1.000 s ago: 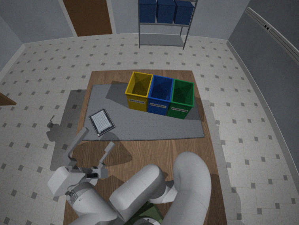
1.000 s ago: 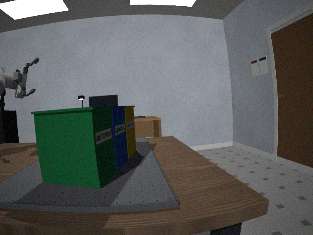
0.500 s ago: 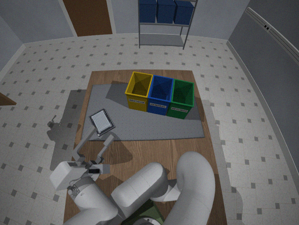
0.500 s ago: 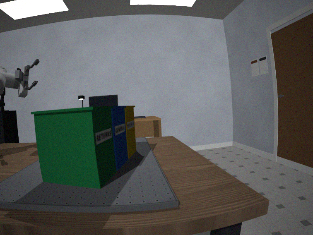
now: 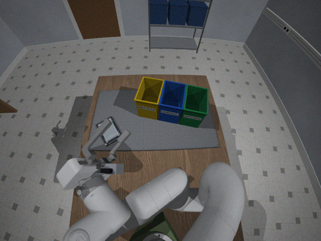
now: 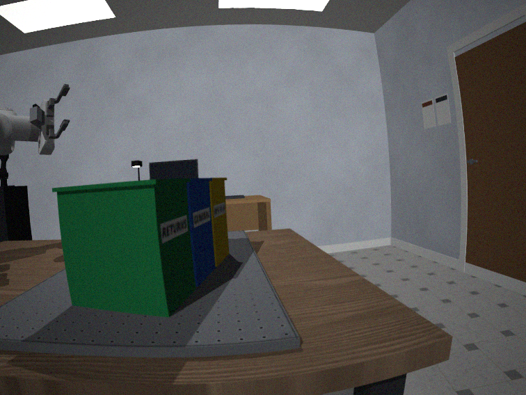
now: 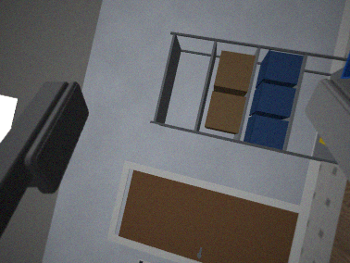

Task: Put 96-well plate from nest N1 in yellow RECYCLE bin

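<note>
The white 96-well plate sits in the dark-rimmed nest at the mat's left, partly behind a finger in the top view. The yellow RECYCLE bin stands upright at the back, looking empty; a sliver shows in the wrist view. The blue GENERAL bin and green RETURNS bin stand upright to its right. My gripper is high above the table, pointing sideways, with its fingers apart and nothing between them. It touches neither plate nor bins.
The grey perforated mat lies on the wooden table. The three bins stand side by side. My arm's links reach over the table's front. A shelf rack with blue boxes stands by the far wall.
</note>
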Motion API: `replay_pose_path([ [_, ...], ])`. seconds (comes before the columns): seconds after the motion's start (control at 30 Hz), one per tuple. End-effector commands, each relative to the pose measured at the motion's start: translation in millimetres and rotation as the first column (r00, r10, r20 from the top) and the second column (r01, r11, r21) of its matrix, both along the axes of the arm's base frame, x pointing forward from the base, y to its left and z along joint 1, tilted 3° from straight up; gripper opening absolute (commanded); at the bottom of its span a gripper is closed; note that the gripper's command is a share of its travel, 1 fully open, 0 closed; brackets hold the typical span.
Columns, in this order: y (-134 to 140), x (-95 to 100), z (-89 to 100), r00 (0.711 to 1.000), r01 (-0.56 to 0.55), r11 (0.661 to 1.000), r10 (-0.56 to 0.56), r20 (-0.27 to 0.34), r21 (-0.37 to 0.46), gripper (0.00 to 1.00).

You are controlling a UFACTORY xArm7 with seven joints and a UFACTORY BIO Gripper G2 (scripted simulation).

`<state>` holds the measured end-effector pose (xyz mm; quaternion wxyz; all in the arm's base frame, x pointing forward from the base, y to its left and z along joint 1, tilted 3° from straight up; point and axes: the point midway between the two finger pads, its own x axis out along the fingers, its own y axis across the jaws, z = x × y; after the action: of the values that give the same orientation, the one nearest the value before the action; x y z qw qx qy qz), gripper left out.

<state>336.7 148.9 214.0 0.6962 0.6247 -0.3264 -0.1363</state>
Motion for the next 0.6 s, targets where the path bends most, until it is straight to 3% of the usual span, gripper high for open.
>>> replay_pose_path([
  [0.0,-9,11.9,13.3,1.0,0.004,1.0,-0.004,0.009,0.003,0.37],
  [0.03,-9,11.9,13.3,1.0,0.004,1.0,-0.004,0.009,0.003,0.37],
  [0.13,-16,19.1,24.0,0.994,0.057,0.998,-0.057,0.094,0.004,0.37],
  [0.47,-32,33.8,45.7,0.993,0.059,0.998,-0.059,0.098,0.003,0.37],
  [0.57,-40,39.4,57.2,0.977,0.108,0.994,-0.105,0.185,-0.003,0.37],
])
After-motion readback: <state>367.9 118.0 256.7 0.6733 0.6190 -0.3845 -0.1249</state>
